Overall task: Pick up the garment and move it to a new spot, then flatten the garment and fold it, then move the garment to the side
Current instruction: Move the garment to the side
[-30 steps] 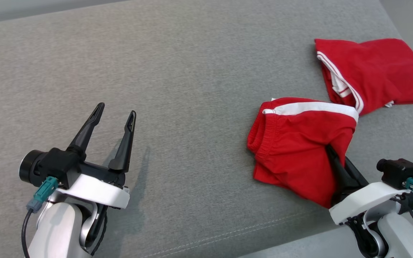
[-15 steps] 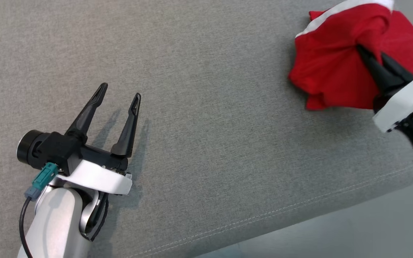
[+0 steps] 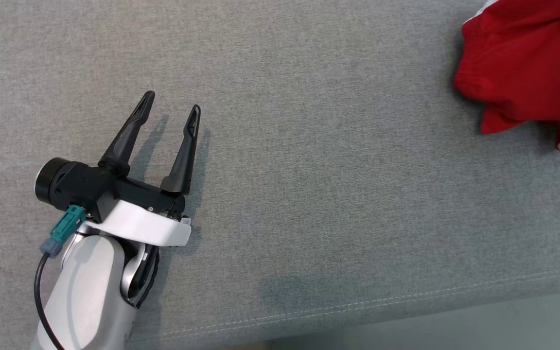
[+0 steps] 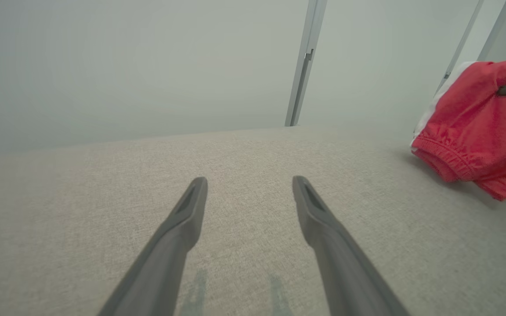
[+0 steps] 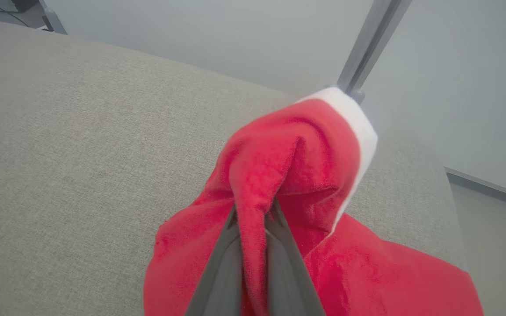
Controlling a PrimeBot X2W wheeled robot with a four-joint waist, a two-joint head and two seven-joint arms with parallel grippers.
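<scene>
Pinching garment (image 5: 297, 145) in right jaws near right edge of cushion (image 3: 309, 146) | left jaws spread wide | open cushion between

The right gripper (image 5: 255, 215) has its two dark fingers (image 5: 218, 276) pressed together on a pinched fold of the red garment (image 5: 279, 166), which bunches up around and above their tips. A white band (image 5: 360, 131) runs along the garment's upper right edge. More red cloth spreads below and to the right of the fold, draping onto the grey fabric cushion (image 5: 81, 153). The cushion stretches away to the garment's left. Beyond the garment's top, a grey metal post (image 5: 374, 39) rises against a pale wall (image 5: 213, 30).
</scene>
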